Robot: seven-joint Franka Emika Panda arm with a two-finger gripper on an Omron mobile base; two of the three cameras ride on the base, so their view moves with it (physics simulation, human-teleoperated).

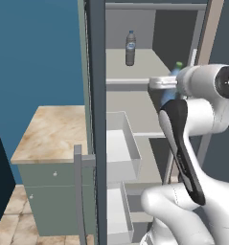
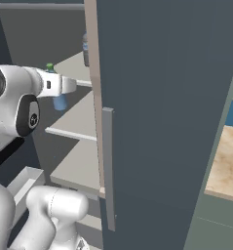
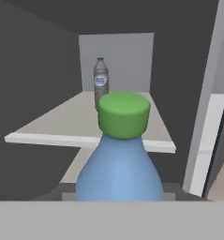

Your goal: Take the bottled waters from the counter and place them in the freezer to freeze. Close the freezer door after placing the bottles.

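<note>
The gripper (image 1: 171,82) is clamped on the blue bottle (image 3: 119,164) just short of the shelf (image 3: 52,123), whose grey bottle (image 3: 100,82) at 12 o'clock could be toppled by too deep a reach.

Background stuff, nothing fancy

Blue wall (image 1: 37,52) fills the upper left of the left base view, with tan tiled floor (image 1: 10,217) at the lower left.
</note>
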